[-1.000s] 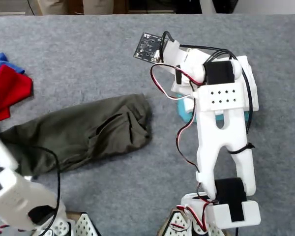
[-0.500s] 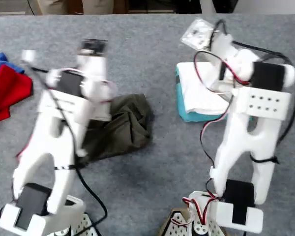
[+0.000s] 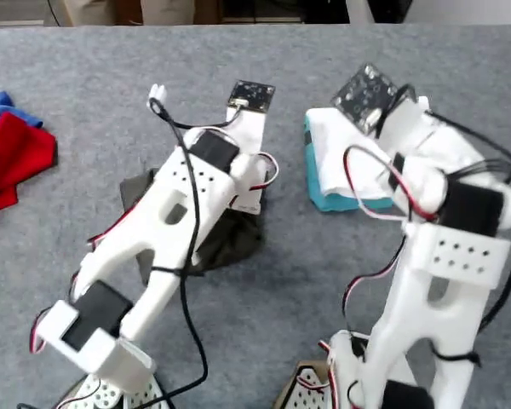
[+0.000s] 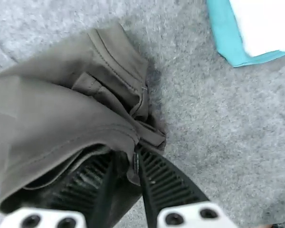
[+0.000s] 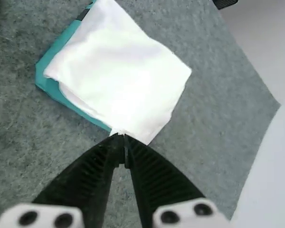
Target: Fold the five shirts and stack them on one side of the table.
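Olive shirt [image 4: 61, 118] lies bunched in the middle of the table [image 3: 68, 68], a fold of its edge pinched in the left gripper [image 4: 134, 164]. To fold well, that edge probably needs lifting clear and laying flat, not dragging. The right gripper [image 5: 121, 138], jaws together, hangs at a corner of the white shirt [image 5: 118, 71] atop the teal shirt [image 5: 50, 83].

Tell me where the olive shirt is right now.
In the high view the olive shirt lies bunched under the left arm, left of the folded stack; the left gripper pinches its edge.
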Controlling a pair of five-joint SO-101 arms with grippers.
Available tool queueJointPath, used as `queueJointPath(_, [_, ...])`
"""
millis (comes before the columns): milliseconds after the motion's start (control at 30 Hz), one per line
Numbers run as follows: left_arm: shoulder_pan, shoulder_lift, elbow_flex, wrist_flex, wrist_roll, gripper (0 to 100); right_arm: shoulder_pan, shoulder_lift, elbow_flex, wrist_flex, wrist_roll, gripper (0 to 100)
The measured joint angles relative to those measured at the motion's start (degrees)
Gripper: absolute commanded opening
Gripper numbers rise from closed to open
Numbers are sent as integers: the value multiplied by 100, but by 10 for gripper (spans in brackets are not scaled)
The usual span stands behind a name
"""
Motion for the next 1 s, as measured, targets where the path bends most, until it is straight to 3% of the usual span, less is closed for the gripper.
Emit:
queueJointPath(100, [0,246,-237,141,62,218,0,-281,571,-255,0,2])
queueJointPath(167, [-193,290,-501,352,316,254,-9,-316,765,-343,0,2])
queueJointPath(333, [-888,299,-1662,1055,475,195,-475,-62,826,-229,-79,2])
queueJointPath(500, [-1697,299,-3200,1987,114,13,-1565,765,484,308,-554,2])
queueJointPath(567, [-2198,290,-3455,2207,-35,26,-2048,1213,229,519,-747,2])
queueJointPath(833, [-4431,299,-2031,2268,-1020,19,-3947,2787,-668,1073,-1380,2])
queueJointPath(1000, [-5380,114,-589,1732,-1354,19,-5064,3604,-1020,1046,-1512,2])
